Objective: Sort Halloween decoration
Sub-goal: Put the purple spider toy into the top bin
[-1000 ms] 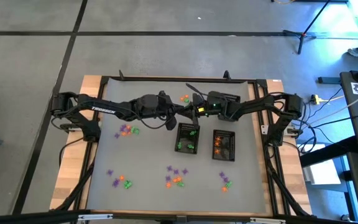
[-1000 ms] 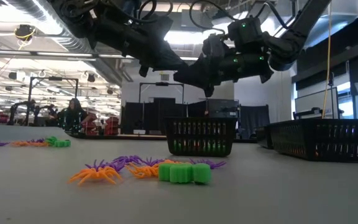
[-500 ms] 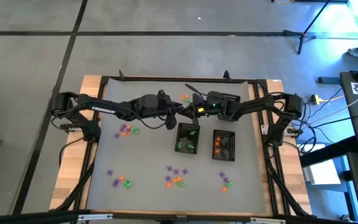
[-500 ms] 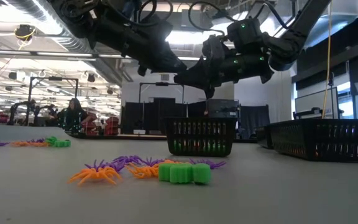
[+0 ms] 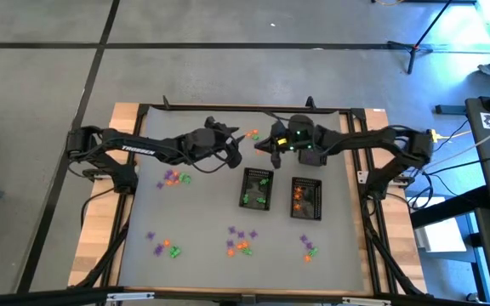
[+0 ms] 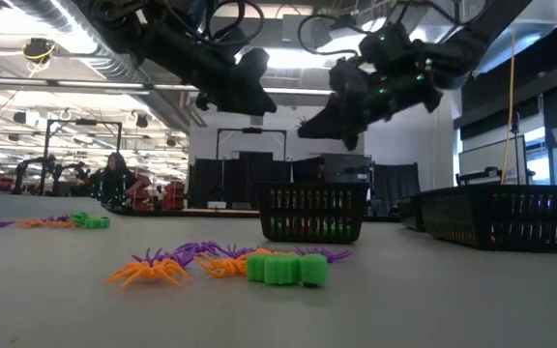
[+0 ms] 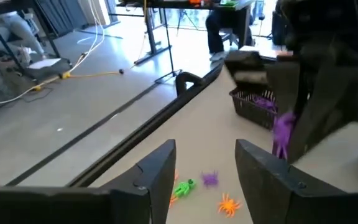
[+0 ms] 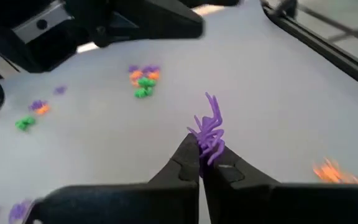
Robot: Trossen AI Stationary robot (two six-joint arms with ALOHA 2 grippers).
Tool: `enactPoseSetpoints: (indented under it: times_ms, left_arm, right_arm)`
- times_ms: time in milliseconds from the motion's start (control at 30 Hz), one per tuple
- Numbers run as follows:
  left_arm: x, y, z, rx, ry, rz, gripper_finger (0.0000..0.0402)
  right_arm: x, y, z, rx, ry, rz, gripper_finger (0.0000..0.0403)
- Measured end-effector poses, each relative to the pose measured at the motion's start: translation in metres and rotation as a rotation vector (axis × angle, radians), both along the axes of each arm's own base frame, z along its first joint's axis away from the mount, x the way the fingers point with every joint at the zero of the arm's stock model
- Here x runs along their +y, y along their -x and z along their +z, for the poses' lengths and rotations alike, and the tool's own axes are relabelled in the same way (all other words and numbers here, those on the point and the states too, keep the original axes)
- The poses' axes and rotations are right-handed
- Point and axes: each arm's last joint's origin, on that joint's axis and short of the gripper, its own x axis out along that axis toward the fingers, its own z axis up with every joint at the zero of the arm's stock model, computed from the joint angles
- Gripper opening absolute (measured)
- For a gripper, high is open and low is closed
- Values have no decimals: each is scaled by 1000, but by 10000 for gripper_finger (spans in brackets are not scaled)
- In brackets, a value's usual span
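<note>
Halloween decoration trinkets lie in small heaps on the grey table (image 5: 202, 212): orange, green and purple ones (image 5: 174, 178) at the left, others near the far edge (image 5: 251, 133). My right gripper (image 8: 201, 157) hangs over the table's far middle, shut on a purple spider (image 8: 209, 132). Just to its left, my left gripper (image 7: 205, 149) stands open and empty. In the left wrist view the spider (image 7: 283, 134) hangs off to the side of the open fingers, beyond them. My right gripper pinches the purple spider between its two fingertips (image 8: 190, 163), by the lower part of its body (image 8: 207, 149). The spider sticks out past the fingertips with its legs spread, lifted clear of the table.
Two black mesh baskets stand mid-table, one with green trinkets (image 5: 258, 189), one with orange (image 5: 306, 197). A third, holding purple ones (image 7: 257, 102), sits at the far side by the right arm. More heaps lie near the front (image 5: 240, 243), (image 5: 164, 248), (image 5: 307, 248).
The two grippers, which met tip to tip above the far end of the green basket, have drawn apart. My left gripper has pulled back toward the table's left and far edge. My right gripper has gone toward the far edge.
</note>
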Motion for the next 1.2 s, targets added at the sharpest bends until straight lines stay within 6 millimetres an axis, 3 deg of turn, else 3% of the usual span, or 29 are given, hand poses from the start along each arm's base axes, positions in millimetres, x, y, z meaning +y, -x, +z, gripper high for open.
enactPoseSetpoints:
  times_ms: [200, 367, 567, 667, 800, 967, 1200]
  left_arm:
    - [-2, 5, -9, 83, 37, 5, 157]
    - [-6, 16, -31, 115, 85, 20, 157]
    - [-4, 23, -39, 47, 100, 43, 157]
    - [-3, 22, -38, 8, 108, 52, 157]
    - [-2, 22, -37, 1, 108, 54, 157]
    - [-2, 22, -38, 3, 108, 53, 157]
    - [-2, 22, -38, 7, 106, 52, 157]
  right_arm:
    - [6, 38, 12, 102, 60, -108, 4]
    - [13, 85, 12, 77, 88, -186, 4]
    - [22, 146, -2, 63, 99, -400, 5]
    - [26, 168, -10, 99, 115, -535, 5]
    - [31, 183, -13, 116, 89, -617, 5]
    - [33, 186, -10, 95, 76, -643, 12]
    - [32, 185, -10, 100, 80, -640, 100]
